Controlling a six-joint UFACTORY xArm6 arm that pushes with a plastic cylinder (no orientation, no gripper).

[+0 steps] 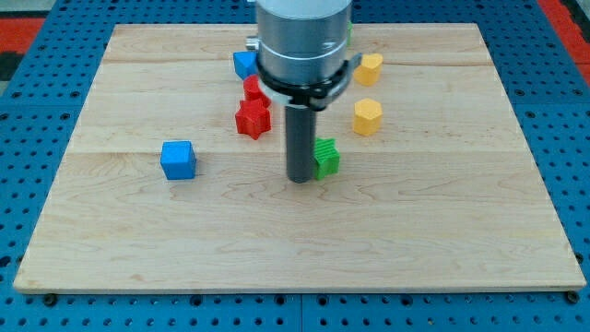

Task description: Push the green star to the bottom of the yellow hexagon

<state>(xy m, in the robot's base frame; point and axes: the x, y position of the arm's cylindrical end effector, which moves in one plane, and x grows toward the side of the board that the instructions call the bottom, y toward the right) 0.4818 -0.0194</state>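
The green star (pixel 326 158) lies near the middle of the wooden board, partly hidden on its left by my rod. My tip (pixel 300 179) rests on the board right against the star's left side. The yellow hexagon (pixel 367 116) sits up and to the right of the star, a short gap away.
A second yellow block (pixel 370 68) lies above the hexagon. A red star (pixel 253 119) and a red block (pixel 253 89) sit left of the rod. A blue block (pixel 244 64) is near the top. A blue cube (pixel 178 160) lies at the left. A green block (pixel 349 35) peeks out behind the arm.
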